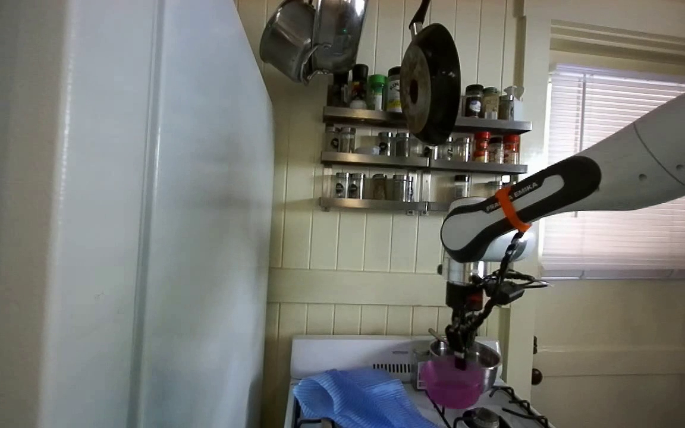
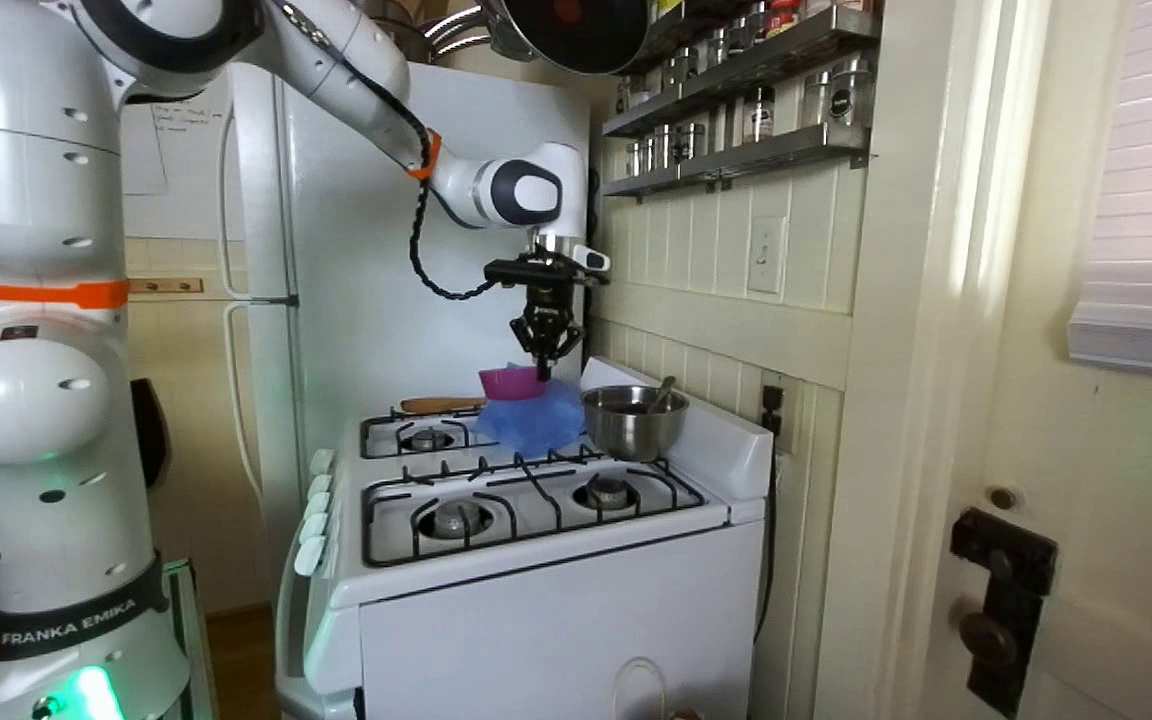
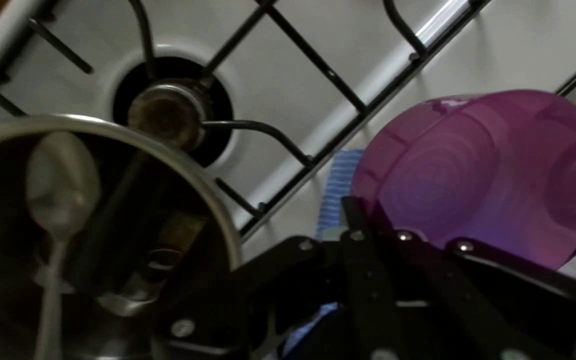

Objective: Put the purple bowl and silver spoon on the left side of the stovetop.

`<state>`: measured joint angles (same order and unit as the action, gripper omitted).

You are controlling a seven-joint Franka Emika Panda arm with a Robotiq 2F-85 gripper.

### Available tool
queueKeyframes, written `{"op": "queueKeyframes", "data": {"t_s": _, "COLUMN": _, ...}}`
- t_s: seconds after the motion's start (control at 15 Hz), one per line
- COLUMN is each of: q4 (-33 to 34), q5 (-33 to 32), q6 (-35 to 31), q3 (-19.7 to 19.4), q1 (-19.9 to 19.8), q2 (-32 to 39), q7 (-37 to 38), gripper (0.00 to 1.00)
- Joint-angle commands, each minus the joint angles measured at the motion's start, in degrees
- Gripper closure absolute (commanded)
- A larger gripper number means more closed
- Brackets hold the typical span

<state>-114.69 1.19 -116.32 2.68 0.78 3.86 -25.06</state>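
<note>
Gripper clenched on one side of the purple bowl, holding it over the stovetop, with the blue cloth just below in an exterior view; contact between them cannot be determined. Silver spoon tilted inside the silver pot, near the white back panel.

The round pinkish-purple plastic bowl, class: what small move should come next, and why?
Probably ease the bowl left, toward the rumpled blue cloth, before lowering: the black hand pinches the bowl's rim, and in an exterior view it hangs right of that cloth, in front of the silver metal pot.
</note>
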Motion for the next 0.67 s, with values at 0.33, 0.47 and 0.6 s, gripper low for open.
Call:
{"op": "queueKeyframes", "data": {"t_s": 0.33, "q4": 7.2, "q5": -7.4, "q6": -0.9, "q3": 6.4, "q1": 8.5, "q2": 12.3, "q7": 9.1, "gripper": 0.99}}
{"op": "queueKeyframes", "data": {"t_s": 0.47, "q4": 7.9, "q5": -8.1, "q6": -2.0, "q3": 6.7, "q1": 9.0, "q2": 11.2, "q7": 10.1, "gripper": 0.99}}
{"op": "queueKeyframes", "data": {"t_s": 0.6, "q4": 8.4, "q5": -7.8, "q6": -2.3, "q3": 6.8, "q1": 8.8, "q2": 10.3, "q7": 9.0, "gripper": 0.99}}
